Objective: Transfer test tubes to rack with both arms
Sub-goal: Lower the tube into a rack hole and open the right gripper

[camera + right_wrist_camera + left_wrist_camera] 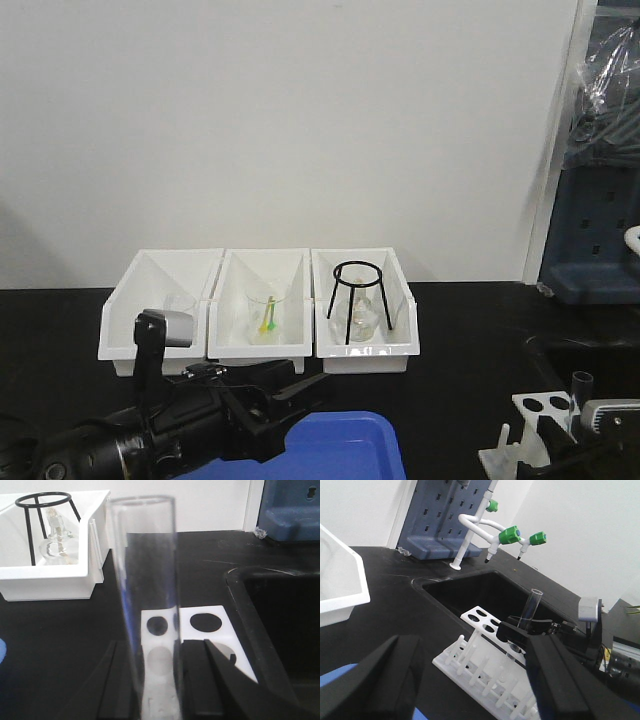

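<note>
One clear test tube [147,580] stands upright between the fingers of my right gripper [155,650], which is shut on it. In the left wrist view the same test tube [533,605] passes down through a hole in the top plate of the white rack [479,666], with the right gripper [520,629] clamped around its middle. The rack [535,428] sits at the table's front right, beside the sink. My left gripper [470,641] is wide open with nothing in it. It hangs low at the front left [298,392], pointing towards the rack.
Three white bins [262,345] line the back; one holds a beaker [262,310], another a black tripod [358,300] over a flask. A blue tray [335,450] lies at the front. A black sink [485,592] with green-knobbed taps [510,534] lies behind the rack.
</note>
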Controlling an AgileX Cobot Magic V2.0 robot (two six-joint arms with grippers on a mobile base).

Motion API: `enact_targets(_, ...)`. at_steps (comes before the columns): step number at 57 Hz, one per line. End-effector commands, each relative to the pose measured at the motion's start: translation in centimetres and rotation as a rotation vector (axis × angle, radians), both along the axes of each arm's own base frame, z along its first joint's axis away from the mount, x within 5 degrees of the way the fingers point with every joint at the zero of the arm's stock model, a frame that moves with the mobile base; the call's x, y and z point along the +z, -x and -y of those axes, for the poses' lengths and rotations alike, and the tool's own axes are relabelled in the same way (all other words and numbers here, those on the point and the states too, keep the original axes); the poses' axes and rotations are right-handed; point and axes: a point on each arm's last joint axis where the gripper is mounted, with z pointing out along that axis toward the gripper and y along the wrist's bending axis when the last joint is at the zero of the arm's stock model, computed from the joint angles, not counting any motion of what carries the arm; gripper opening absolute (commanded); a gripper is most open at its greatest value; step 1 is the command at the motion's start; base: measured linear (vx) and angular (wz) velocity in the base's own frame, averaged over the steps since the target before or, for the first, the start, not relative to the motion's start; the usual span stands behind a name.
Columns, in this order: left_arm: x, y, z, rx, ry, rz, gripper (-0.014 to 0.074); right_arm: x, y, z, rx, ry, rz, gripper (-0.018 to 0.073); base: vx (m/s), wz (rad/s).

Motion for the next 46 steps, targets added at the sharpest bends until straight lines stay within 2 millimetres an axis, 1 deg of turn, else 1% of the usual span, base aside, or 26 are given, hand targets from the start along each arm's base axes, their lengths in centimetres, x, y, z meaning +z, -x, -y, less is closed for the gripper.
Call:
enact_targets(1, 2.8, 0.3, 0.0, -0.014, 0.106, 0.075, 0.0567, 2.0, -0.5, 0.1, 0.001, 0.000, 0.126, 0.0167, 0.00, 0.00)
enact_targets(16, 2.5, 0.1, -0.1, 0.002, 0.084, 0.062, 0.0567, 1.9, -0.5, 0.1, 0.001, 0.000, 0.125, 0.0382, 0.00, 0.00)
enact_targets(20, 2.3, 0.0, -0.1, 0.021, 0.060, 0.048, 0.0567, 1.9, -0.5, 0.1, 0.001, 0.001, 0.122, 0.0415, 0.00, 0.00)
enact_targets(28, 1.9, -0.2, -0.3, 0.049, 0.023, 0.026, 0.0567, 2.0, -0.5, 0.1, 0.005, 0.017, 0.120, 0.0437, 0.00, 0.00)
enact_targets(31, 1.9, -0.2, -0.3, 0.049, 0.022, 0.025, 0.0567, 2.8, -0.3, 0.0, 0.020, 0.030, 0.147, 0.0437, 0.00, 0.00)
enact_targets(35, 2.0, -0.2, -0.3, 0.049, 0.023, 0.027, 0.0567, 4.9, 0.3, -0.2, 0.044, 0.046, 0.211, 0.0437, 0.00, 0.00)
enact_targets(39, 2.0, -0.2, -0.3, 0.049, 0.023, 0.027, 0.0566, 7.9, 1.2, -0.2, 0.043, 0.048, 0.260, 0.0437, 0.00, 0.00)
enact_targets(46, 1.9, -0.3, -0.4, 0.065, -0.011, 0.061, 0.0545, 13.0, 3.0, 0.2, 0.011, 0.069, 0.237, 0.0437, 0.00, 0.00)
